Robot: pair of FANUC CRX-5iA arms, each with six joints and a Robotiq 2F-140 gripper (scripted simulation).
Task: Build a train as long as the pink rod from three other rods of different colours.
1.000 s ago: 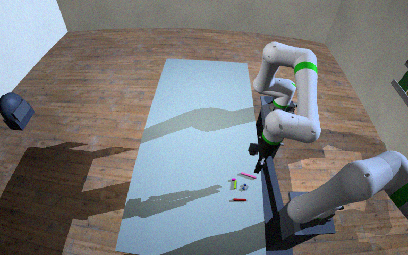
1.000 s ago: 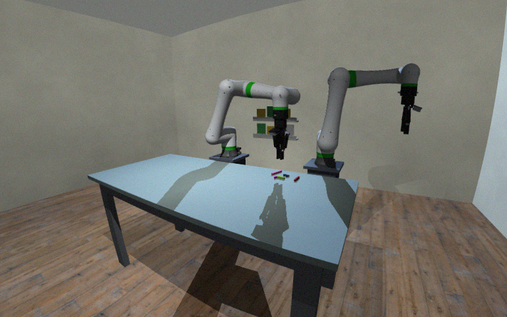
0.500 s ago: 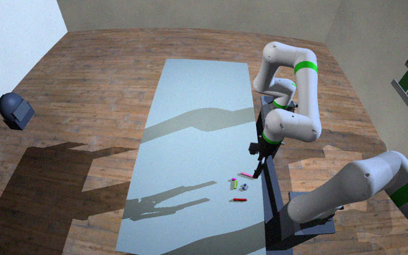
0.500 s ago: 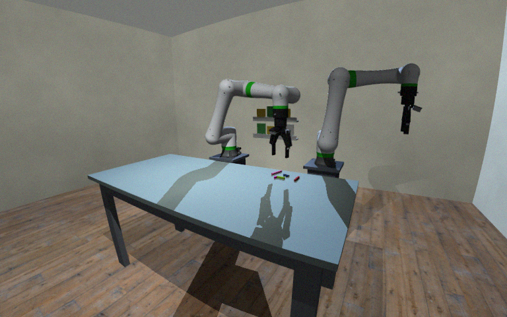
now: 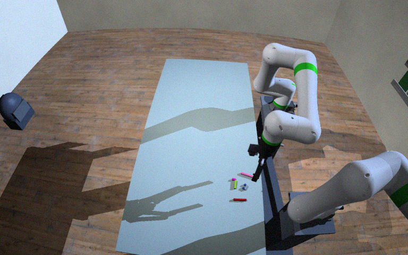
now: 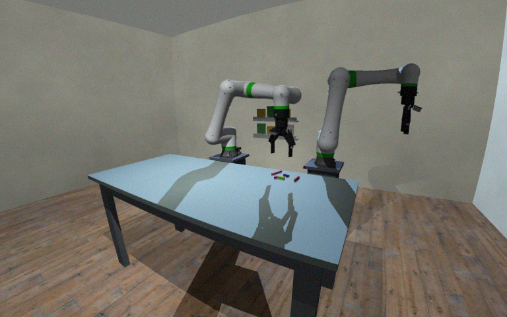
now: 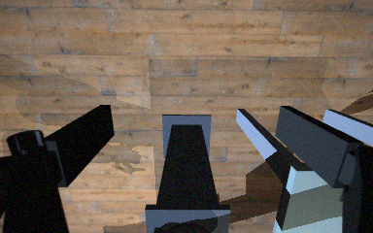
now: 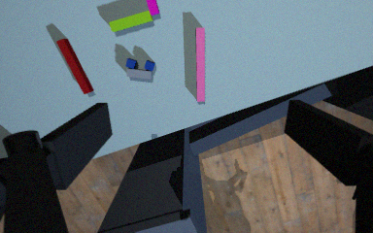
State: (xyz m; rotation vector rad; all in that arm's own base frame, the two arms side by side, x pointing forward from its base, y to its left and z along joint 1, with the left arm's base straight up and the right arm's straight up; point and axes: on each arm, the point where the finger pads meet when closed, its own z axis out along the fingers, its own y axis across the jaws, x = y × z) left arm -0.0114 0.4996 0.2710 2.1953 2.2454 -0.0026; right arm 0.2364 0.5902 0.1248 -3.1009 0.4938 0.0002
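My right gripper (image 5: 255,179) (image 6: 281,153) (image 8: 198,117) and left gripper (image 6: 405,132) (image 7: 194,120) were wide, holding nothing. Seen from the exterior, the pink rod (image 5: 246,174) (image 6: 276,172) (image 8: 200,64) lay flat on the desk (image 5: 195,90) (image 6: 209,187) (image 8: 253,44), the lime rod (image 5: 235,184) (image 6: 280,177) (image 8: 131,21) nearer, the red rod (image 5: 239,199) (image 6: 296,179) (image 8: 75,66) to the right.

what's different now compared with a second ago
The right tool has opened, its fingers spreading apart from close together. Nothing was taken hold of or let go. The rods and left tool look unchanged.
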